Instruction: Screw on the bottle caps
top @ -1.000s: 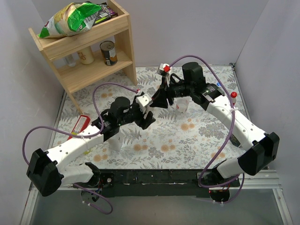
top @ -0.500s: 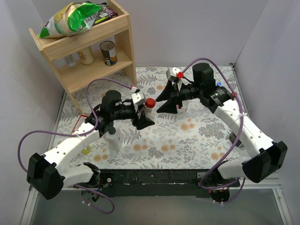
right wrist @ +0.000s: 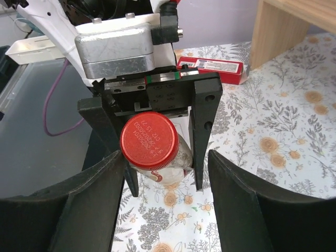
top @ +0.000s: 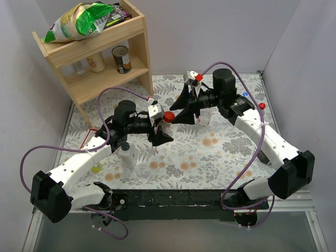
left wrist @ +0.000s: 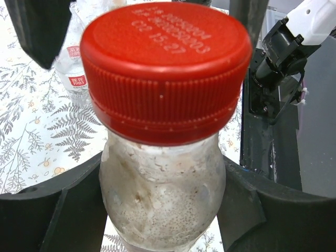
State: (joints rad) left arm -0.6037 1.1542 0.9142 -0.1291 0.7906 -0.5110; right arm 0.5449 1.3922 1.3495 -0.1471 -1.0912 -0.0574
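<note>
My left gripper [top: 161,127] is shut on a small clear bottle [left wrist: 161,199], held by its shoulder just below the neck. A red cap [left wrist: 165,68] sits on that neck; it also shows in the top view [top: 168,116]. My right gripper [top: 182,110] is open and empty, facing the cap end-on. In the right wrist view its fingers [right wrist: 89,199] stand wide on either side of the red cap [right wrist: 149,139]. A second clear bottle with a red-and-white label [top: 205,118] stands under the right wrist and shows in the left wrist view [left wrist: 77,71].
A wooden shelf [top: 113,73] stands at the back left. A white dark-capped bottle [top: 128,156] stands under the left arm. A red box [top: 89,142] lies at the left. A red-capped bottle [top: 261,106] and a blue cap [top: 244,95] are at the right.
The grippers were close together a second ago, then drew apart, showing the red cap on the left gripper's bottle. Since half a second ago the right gripper has shifted slightly left, toward the cap.
</note>
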